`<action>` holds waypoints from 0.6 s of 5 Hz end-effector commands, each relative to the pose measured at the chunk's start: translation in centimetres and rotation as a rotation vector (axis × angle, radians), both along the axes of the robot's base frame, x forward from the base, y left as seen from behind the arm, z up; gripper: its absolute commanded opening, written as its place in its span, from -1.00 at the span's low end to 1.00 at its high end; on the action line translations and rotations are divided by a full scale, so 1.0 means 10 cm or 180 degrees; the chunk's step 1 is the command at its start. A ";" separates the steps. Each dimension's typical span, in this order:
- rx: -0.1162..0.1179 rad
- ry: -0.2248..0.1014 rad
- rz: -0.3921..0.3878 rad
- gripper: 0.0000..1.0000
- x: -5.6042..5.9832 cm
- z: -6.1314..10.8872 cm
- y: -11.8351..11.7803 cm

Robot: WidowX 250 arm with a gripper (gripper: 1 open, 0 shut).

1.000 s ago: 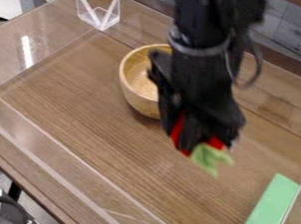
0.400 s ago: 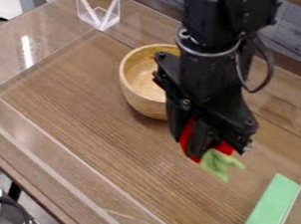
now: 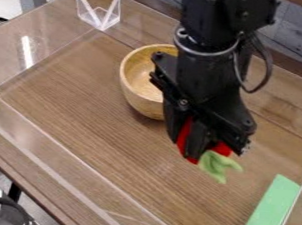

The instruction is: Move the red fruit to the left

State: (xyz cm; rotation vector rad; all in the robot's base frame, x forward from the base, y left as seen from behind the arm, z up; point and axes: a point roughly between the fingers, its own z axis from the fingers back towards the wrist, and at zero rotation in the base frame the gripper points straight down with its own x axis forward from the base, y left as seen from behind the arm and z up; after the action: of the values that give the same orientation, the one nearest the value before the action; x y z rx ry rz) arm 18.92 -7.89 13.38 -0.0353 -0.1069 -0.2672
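Observation:
The red fruit (image 3: 187,141) hangs above the wooden table, pinched between the fingers of my gripper (image 3: 204,148), which is shut on it. Only patches of its red body show on both sides of the fingers, and its light-green leafy top (image 3: 220,163) sticks out below them. The black arm comes down from the top of the view and points straight down, just right of the wooden bowl (image 3: 146,78).
A flat pale-green block (image 3: 273,213) lies at the lower right of the table. Clear acrylic walls (image 3: 40,44) ring the wooden table surface (image 3: 85,128). A small clear stand (image 3: 99,14) sits at the back left.
The arm with the red fruit shifted slightly right and a little down between the earliest frame and now; it has kept still since the middle frame.

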 end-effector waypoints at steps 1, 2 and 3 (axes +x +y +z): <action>-0.0067 -0.0144 0.0067 -1.00 0.06 0.14 0.00; -0.0076 -0.0142 0.0089 -1.00 0.05 0.14 0.00; -0.0088 -0.0137 0.0105 -1.00 0.04 0.15 0.00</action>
State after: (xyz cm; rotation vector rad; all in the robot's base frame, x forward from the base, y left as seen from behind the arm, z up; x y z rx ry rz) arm 18.69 -7.79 13.64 -0.0419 -0.1050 -0.2393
